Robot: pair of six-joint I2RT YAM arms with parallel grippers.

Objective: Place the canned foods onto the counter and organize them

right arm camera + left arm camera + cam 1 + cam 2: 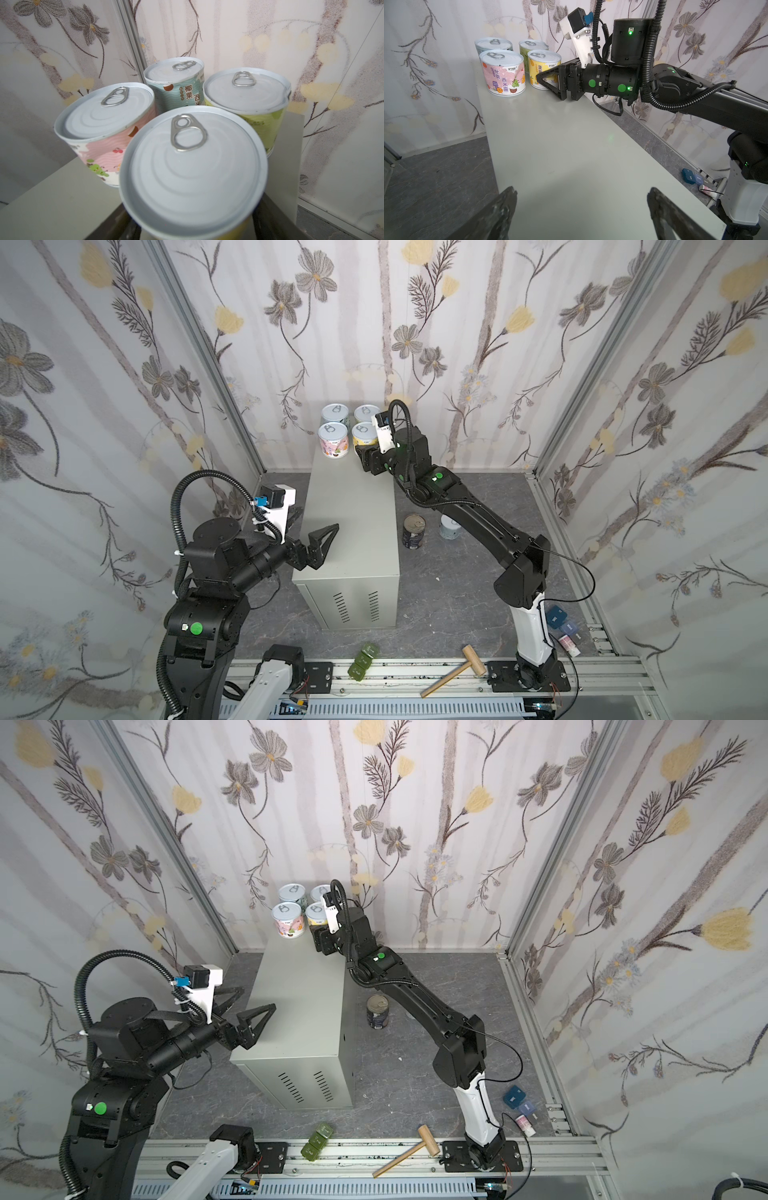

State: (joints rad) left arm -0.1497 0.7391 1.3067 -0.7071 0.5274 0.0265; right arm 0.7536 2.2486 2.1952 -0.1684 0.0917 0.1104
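Counter (353, 531): seen at the centre of both top views, stood on the dark floor (457, 593), with vent slits on the face toward the lower edge of the frame.
Left gripper (319, 519): held level at centre left, over the counter's left edge; the jaws are spread wide, with nothing between them.
Right gripper (362, 452): placed at upper centre, low over the counter top; the jaws are set either side of the yellow can (363, 434). Whether the can is pressed cannot be told.
Four cans (286, 915): grouped upright, two by two, at the counter's far end, upper centre. The pink can (333, 439) is set lower left and the yellow lower right, with the teal can (335, 413) above pink and the green can (365, 412) above yellow; all are packed close.
Navy can (414, 532): stood upright on the floor, just right of the counter.
Pale can (450, 528): seen on the floor right of the navy can, partly hidden by the right arm (490, 526).
Mallet (451, 676): laid across the rail (615, 668), lower centre right.
Green blocks (363, 660): laid in a row at lower centre.
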